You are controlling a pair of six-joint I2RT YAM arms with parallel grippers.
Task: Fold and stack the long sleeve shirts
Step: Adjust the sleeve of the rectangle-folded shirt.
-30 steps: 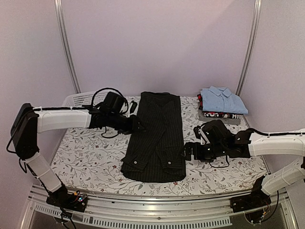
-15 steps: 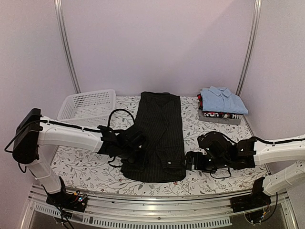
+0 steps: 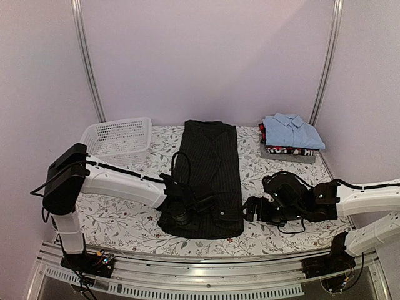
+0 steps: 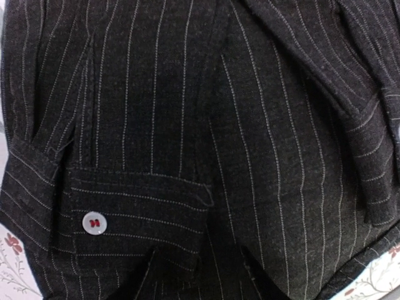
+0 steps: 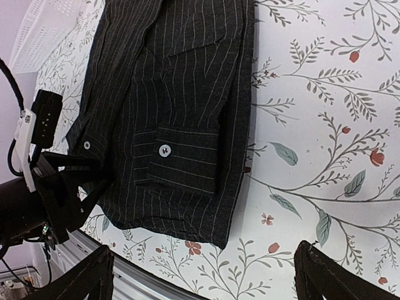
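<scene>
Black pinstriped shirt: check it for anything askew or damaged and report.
No damage shows. The black pinstriped shirt lies folded in a long strip, but its near end flares out leftward, wider than the far end, so the side edges are not parallel.

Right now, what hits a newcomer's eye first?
A black pinstriped shirt lies folded into a narrow strip down the middle of the flowered table. At its near end, the left end effector sits over its left corner and the right end effector stands open beside its right edge. A folded light blue shirt tops a pile far right.
</scene>
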